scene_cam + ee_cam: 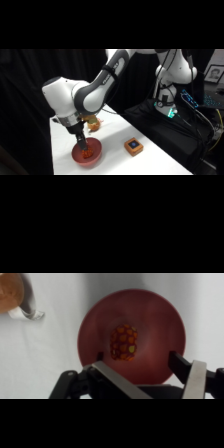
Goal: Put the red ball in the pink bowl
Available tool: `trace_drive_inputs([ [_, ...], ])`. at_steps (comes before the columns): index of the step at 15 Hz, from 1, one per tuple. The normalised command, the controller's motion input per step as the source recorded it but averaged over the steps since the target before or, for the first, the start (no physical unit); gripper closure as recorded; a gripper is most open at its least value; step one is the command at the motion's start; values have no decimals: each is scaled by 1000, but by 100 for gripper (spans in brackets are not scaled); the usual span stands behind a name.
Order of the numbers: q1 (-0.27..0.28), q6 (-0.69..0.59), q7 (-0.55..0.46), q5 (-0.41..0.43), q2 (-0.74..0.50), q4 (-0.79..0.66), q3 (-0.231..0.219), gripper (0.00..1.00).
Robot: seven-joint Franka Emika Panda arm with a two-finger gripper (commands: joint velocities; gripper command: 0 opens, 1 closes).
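Note:
The pink bowl point(155, 319) fills the middle of the wrist view, and the red ball point(124, 343), patterned with orange patches, lies inside it near the centre. My gripper point(145, 374) hovers just above the bowl with its fingers point(192, 376) spread wide, nothing between them; the ball sits free of them. In the side view the gripper point(85, 148) points down from above the pink bowl point(96, 157) at the table's near left, and the red ball point(89, 154) shows just below the fingers.
A tan-brown onion-like lump point(93, 122) lies behind the bowl, also seen as the tan lump point(10, 291) beside a shiny metal piece point(30, 306). A small orange box with a dark top point(133, 146) stands to the bowl's right. Table edge point(165, 155) runs along the right.

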Motion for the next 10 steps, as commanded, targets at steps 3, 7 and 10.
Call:
trace_drive_inputs([
  [3,31,-293,-14,-29,-324,-71,-38,0],
  [7,27,-274,-19,-46,-353,-115,-43,0],
  [10,32,-216,-15,-81,-317,-123,-50,0],
])
